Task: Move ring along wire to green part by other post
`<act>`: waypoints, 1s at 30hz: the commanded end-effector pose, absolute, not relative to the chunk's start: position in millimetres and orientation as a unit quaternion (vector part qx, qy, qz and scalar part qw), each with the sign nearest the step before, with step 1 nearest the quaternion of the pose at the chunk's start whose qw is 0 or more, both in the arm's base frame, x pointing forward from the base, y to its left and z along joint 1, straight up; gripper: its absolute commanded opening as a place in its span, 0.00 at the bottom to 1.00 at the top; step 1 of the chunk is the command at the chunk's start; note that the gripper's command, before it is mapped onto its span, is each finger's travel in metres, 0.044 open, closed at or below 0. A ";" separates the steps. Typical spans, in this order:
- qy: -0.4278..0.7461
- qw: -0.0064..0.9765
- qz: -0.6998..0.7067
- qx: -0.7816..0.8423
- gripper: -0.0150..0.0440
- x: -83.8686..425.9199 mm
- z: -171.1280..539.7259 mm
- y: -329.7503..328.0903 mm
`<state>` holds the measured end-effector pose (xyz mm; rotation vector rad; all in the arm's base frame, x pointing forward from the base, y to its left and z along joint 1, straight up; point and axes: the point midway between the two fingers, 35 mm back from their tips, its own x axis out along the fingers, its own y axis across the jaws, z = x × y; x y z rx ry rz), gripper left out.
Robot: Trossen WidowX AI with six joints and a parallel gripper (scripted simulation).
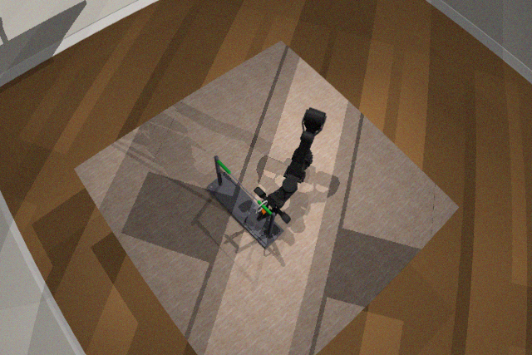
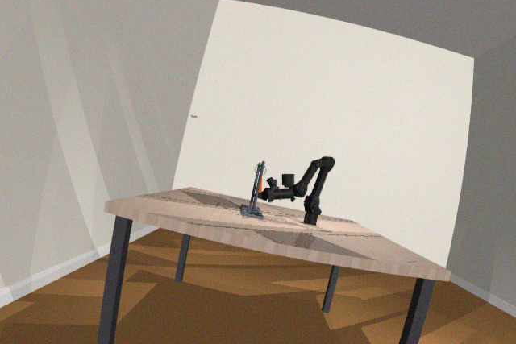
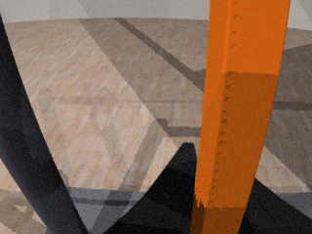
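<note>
Watch it now: threaded around the green part (image 1: 269,211) of the wire (image 1: 243,188), near one upright dark post (image 1: 271,225) (image 2: 256,190) (image 3: 29,127), with a thin pale ring (image 1: 261,209) (image 2: 254,169)! Down below it, gripped and nearly upright, with a straight-edged orange handle (image 1: 263,211) (image 2: 260,185) (image 3: 241,107); well apart from the other post (image 1: 218,170).

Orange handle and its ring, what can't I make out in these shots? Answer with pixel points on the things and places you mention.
- Orange handle's (image 3: 244,97) top end: wrist view, cut off by the upper edge.
- Thin pale ring (image 1: 261,206): wrist view, outside the frame.
- Gap between ring and green wire part (image 1: 224,166): exterior view, too small.
</note>
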<state>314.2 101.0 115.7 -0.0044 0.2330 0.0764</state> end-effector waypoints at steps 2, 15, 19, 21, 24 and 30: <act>0.116 0.992 0.038 -0.002 0.31 314.2 115.6 101.0; 0.117 0.992 0.037 -0.001 0.53 300.2 120.7 101.1; 0.118 0.992 0.037 -0.001 0.53 292.5 122.9 100.8; 0.118 0.992 0.037 -0.001 0.53 288.6 123.8 100.5; 0.119 0.992 0.037 0.000 0.53 282.9 124.9 99.9; 0.119 0.992 0.036 0.000 0.53 271.7 126.4 98.3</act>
